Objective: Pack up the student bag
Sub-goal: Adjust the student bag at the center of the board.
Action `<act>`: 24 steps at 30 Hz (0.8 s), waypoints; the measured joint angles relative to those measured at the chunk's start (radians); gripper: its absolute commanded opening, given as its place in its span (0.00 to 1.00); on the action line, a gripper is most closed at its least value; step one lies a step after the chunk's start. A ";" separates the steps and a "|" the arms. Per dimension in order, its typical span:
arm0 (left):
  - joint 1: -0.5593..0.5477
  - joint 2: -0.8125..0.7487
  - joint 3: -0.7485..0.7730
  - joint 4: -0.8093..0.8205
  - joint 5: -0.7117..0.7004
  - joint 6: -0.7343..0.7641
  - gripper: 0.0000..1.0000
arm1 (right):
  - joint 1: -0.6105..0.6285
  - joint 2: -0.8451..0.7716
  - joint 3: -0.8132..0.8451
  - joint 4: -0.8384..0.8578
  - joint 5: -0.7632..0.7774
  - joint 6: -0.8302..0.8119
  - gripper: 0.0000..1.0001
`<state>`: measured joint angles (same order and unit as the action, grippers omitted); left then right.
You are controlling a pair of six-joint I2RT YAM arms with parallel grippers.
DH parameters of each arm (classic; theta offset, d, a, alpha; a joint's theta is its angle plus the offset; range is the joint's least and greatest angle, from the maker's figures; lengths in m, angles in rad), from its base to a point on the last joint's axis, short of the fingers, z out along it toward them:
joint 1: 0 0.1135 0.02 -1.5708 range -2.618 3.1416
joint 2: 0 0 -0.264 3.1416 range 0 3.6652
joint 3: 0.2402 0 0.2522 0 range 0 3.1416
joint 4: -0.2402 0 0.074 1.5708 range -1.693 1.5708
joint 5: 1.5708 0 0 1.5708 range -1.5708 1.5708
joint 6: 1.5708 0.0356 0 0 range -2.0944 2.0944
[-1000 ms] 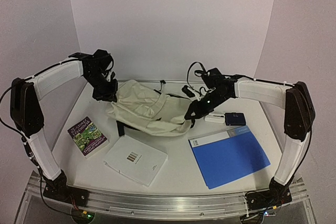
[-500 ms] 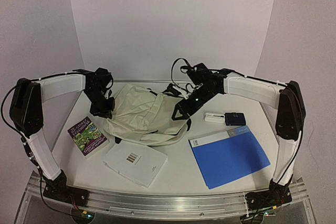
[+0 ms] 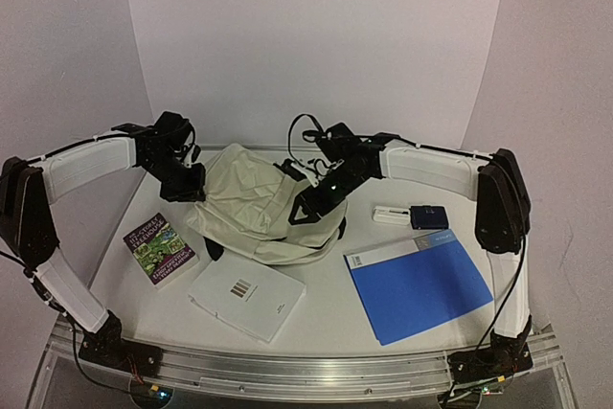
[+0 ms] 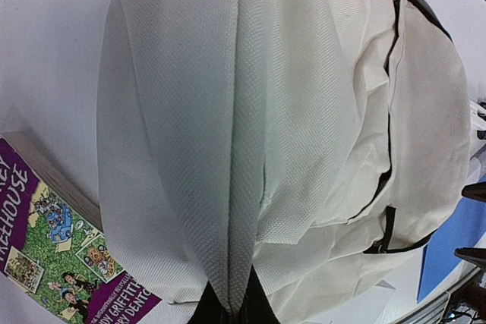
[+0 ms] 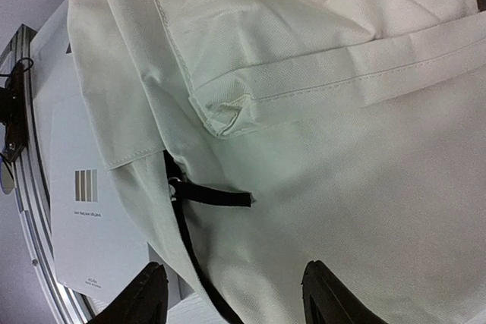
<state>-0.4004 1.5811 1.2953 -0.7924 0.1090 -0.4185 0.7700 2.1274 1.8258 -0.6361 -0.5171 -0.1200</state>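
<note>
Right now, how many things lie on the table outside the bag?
5: a purple book left of the bag, a white booklet in front, a blue folder at right, a white item and a navy case behind it. More may hide underneath.

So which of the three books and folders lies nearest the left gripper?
The purple paperback with the green illustrated cover, at the far left, just below the left gripper. The white booklet and the blue plastic folder lie further right.
</note>
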 measured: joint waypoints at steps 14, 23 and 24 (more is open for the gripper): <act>0.000 -0.002 -0.010 0.043 0.033 -0.001 0.00 | 0.095 0.112 -0.026 0.026 -0.006 -0.071 0.24; -0.001 -0.002 -0.016 0.053 0.039 -0.011 0.00 | 0.144 0.052 -0.152 0.148 0.203 -0.167 0.00; 0.002 -0.002 -0.014 0.054 0.038 -0.016 0.00 | 0.161 0.021 -0.188 0.189 0.263 -0.189 0.00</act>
<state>-0.3985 1.5791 1.2811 -0.7387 0.1467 -0.4342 0.9307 2.1480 1.6378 -0.4474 -0.2538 -0.3087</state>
